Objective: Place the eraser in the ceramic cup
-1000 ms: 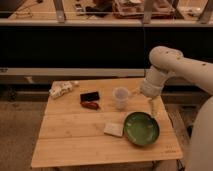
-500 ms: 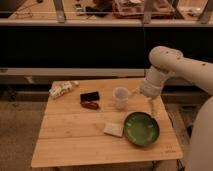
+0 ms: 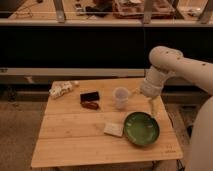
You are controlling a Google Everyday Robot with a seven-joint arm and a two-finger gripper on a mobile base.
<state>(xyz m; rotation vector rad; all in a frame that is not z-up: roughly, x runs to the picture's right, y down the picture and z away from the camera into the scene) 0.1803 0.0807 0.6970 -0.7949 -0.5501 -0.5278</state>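
Tabletop (image 3: pixel 75 145) of pale wood slats bears everything. The gripper (image 3: pixel 151 109) hangs over its right side, above the far rim of the green bowl (image 3: pixel 141 128), fingers spread wide, holding nothing. The whitish ceramic cup (image 3: pixel 120 97) stands upright just left of the gripper. The eraser (image 3: pixel 89 96), flat, black and rectangular, lies well left of the gripper, beyond the cup, right beside a reddish-brown oblong (image 3: pixel 90 104).

Green bowl (image 3: pixel 141 128), pale square pad (image 3: pixel 113 129), reddish-brown oblong (image 3: pixel 91 105), crumpled whitish bundle (image 3: pixel 61 89) on wooden table (image 3: pixel 75 145).
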